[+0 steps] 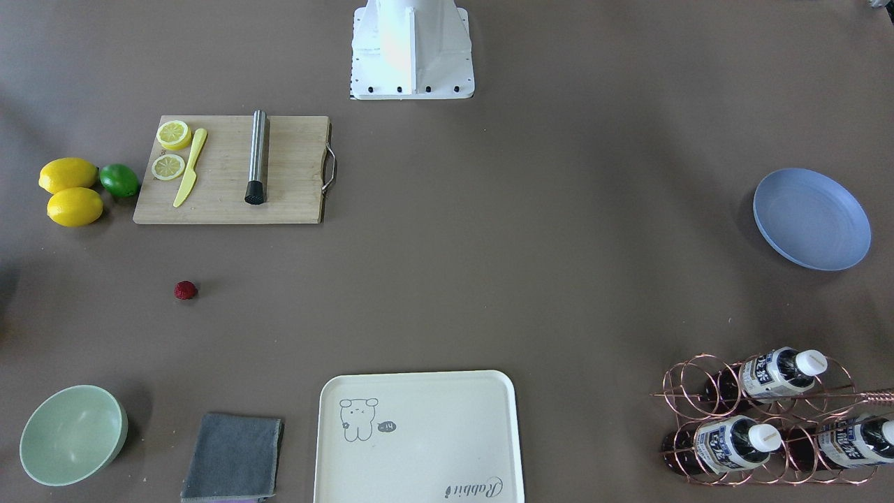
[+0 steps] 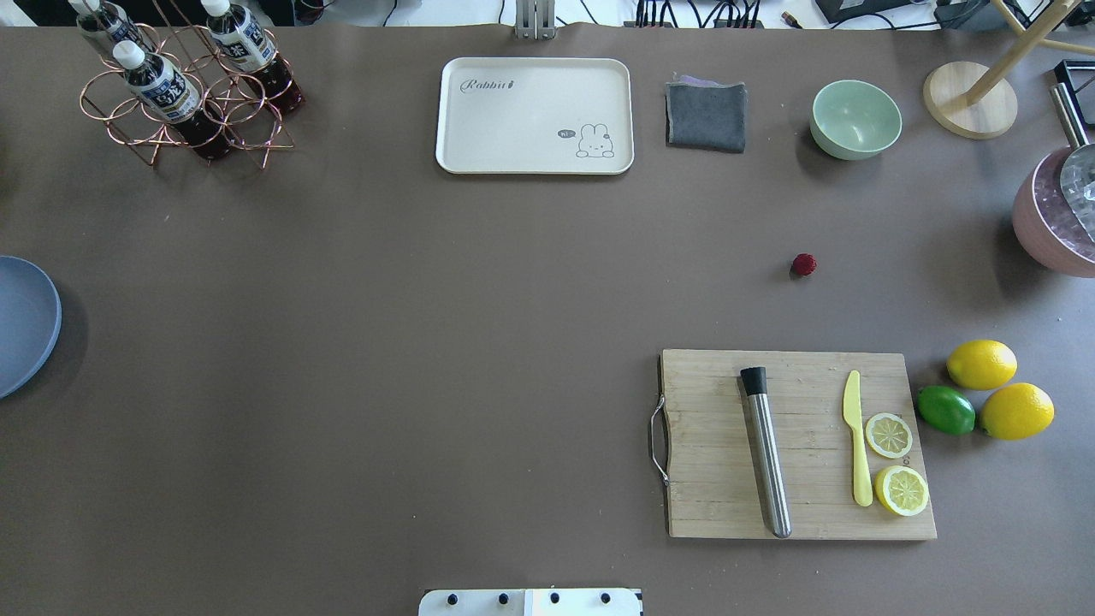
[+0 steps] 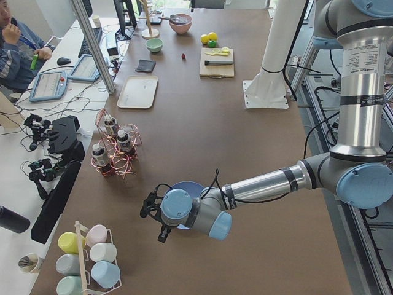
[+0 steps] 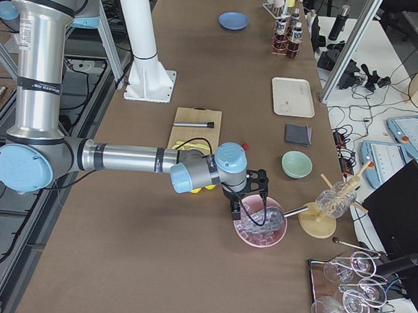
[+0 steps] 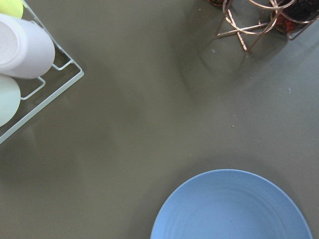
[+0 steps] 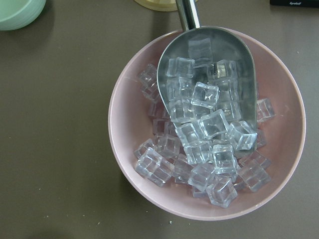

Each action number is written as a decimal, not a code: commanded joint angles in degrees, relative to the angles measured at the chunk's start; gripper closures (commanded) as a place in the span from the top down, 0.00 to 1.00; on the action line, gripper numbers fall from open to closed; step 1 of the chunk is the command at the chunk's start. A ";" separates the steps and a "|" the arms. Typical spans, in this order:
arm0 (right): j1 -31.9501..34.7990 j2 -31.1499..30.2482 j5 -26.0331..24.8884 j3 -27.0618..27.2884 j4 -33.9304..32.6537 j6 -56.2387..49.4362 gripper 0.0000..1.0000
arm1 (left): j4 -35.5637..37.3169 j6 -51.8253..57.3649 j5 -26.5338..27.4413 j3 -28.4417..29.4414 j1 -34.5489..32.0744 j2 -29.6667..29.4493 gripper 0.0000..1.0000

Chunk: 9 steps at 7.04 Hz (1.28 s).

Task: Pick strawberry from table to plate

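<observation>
The brown counter (image 2: pixel 428 342) runs the length of the room with an arm reaching out low over each end. The left arm (image 3: pixel 264 183) holds its jaws above bare counter, with the blue plate (image 5: pixel 234 209) just beside and partly beneath them. These jaws stand wide apart. The right arm (image 4: pixel 126 157) hangs its jaws straight over a pink bowl (image 6: pixel 129 164) of ice cubes with a metal scoop (image 6: pixel 209 59) resting in it. These jaws are wide open too. The wooden cutting board (image 2: pixel 796 445) lies near the right jaws. The strawberry (image 1: pixel 185 290) sits on the open counter near the right jaws, just past the board, and well apart from the left jaws and the plate.
</observation>
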 commanded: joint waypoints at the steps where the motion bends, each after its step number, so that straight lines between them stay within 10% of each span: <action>1: -0.26 -0.01 -0.05 0.04 0.00 -0.04 1.00 | -2.92 -1.56 0.05 3.49 3.11 0.25 0.98; 9: -1.13 -0.01 -2.86 0.04 0.00 -0.04 1.00 | -3.01 -1.83 -0.74 7.54 9.89 -0.80 0.82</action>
